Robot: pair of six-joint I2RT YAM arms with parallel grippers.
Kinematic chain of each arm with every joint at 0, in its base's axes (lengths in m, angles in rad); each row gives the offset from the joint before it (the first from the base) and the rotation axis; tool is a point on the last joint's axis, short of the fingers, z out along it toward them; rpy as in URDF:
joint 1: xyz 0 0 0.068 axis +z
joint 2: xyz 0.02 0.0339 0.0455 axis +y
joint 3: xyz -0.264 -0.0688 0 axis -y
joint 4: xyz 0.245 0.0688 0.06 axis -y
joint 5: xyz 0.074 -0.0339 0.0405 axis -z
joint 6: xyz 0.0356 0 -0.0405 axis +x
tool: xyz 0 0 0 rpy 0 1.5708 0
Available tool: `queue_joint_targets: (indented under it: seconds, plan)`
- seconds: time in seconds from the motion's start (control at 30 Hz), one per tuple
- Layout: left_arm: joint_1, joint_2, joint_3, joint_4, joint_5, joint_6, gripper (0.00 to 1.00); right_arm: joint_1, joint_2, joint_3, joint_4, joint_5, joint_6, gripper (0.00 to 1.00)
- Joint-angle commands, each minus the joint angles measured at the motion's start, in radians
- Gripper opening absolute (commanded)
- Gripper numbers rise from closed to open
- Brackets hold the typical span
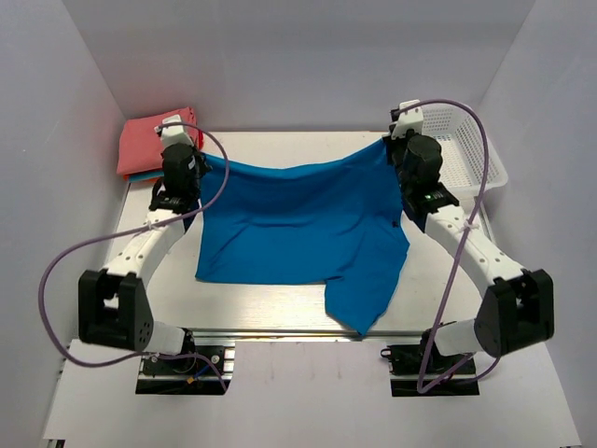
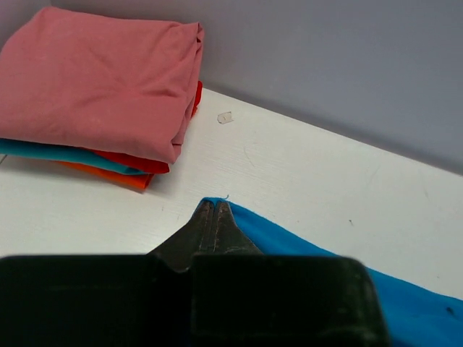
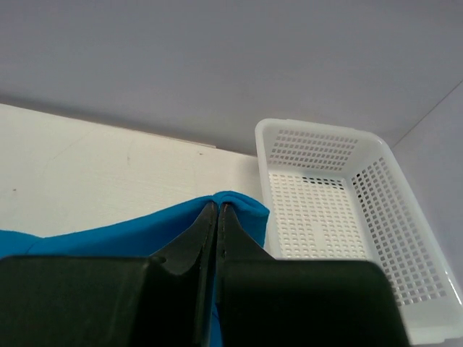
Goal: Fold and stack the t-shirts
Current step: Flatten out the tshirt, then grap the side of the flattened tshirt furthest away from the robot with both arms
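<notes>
A bright blue t-shirt (image 1: 298, 224) lies spread across the middle of the table, its two far corners lifted. My left gripper (image 2: 214, 204) is shut on its far left corner (image 2: 289, 242). My right gripper (image 3: 219, 206) is shut on its far right corner (image 3: 242, 210). A sleeve hangs toward the near edge (image 1: 359, 299). A stack of folded t-shirts (image 1: 149, 145) sits at the far left, salmon-pink on top (image 2: 94, 79), with blue (image 2: 51, 152) and orange-red (image 2: 116, 177) beneath.
A white plastic mesh basket (image 1: 464, 154) stands at the far right, close beside my right gripper; it also shows in the right wrist view (image 3: 340, 217). Grey walls close in the table (image 1: 280, 299) at the back and both sides.
</notes>
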Motion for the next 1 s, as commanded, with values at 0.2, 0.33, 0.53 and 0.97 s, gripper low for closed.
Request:
queue_joint_targets:
  seconds: [0.2, 0.33, 0.53, 0.97]
  plan:
    - [0.011, 0.264, 0.196, 0.060, -0.012, 0.025, 0.00, -0.048, 0.256, 0.207, 0.069, 0.014, 0.023, 0.00]
    - [0.020, 0.387, 0.295, 0.070, 0.003, 0.034, 0.00, -0.070, 0.360, 0.294, 0.047, -0.043, 0.042, 0.00]
    - [0.049, 0.591, 0.430, 0.070, 0.055, 0.034, 0.00, -0.088, 0.533, 0.441, 0.001, -0.095, 0.043, 0.00]
    - [0.109, 0.823, 0.618, -0.031, 0.088, -0.044, 0.00, -0.149, 0.746, 0.641, -0.143, -0.106, 0.085, 0.00]
